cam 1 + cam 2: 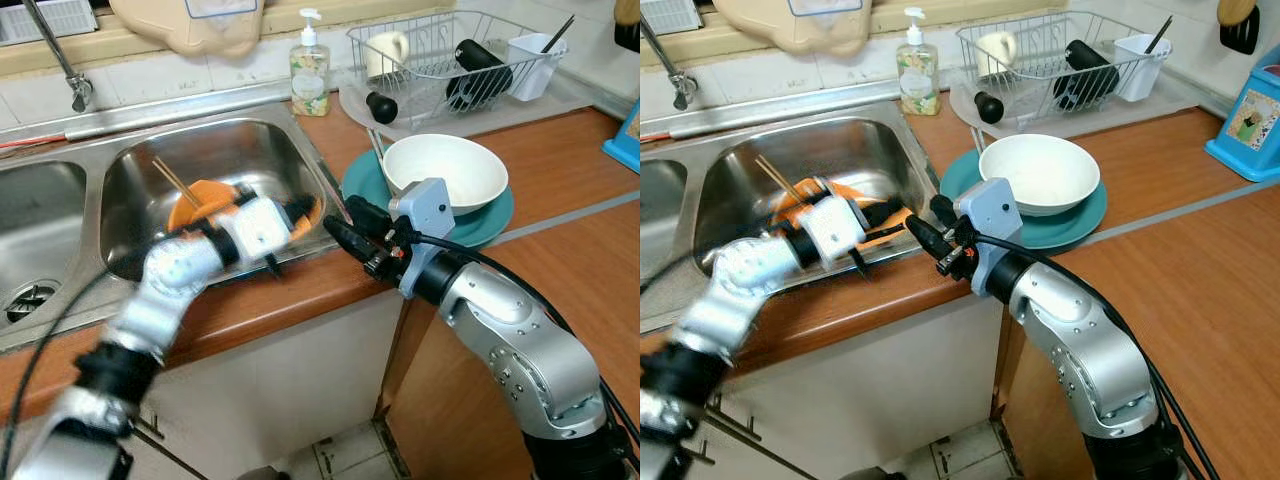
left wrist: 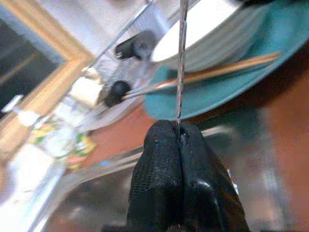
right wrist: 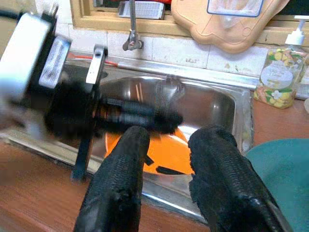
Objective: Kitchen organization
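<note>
Left gripper (image 2: 179,140) has its fingers pressed together on a thin metal rod (image 2: 182,58), out over the sink (image 1: 300,150) by its right rim. Right gripper (image 3: 166,159) waits with fingers apart, holding nothing, at that same rim. In the sink basin sit an orange bowl (image 1: 200,203) and 2 chopsticks (image 1: 176,184); beside the sink, a white bowl (image 1: 455,170) rests on a teal plate (image 1: 480,225). Best play: keep the pinch firm and lift clear of the sink rim.
</note>
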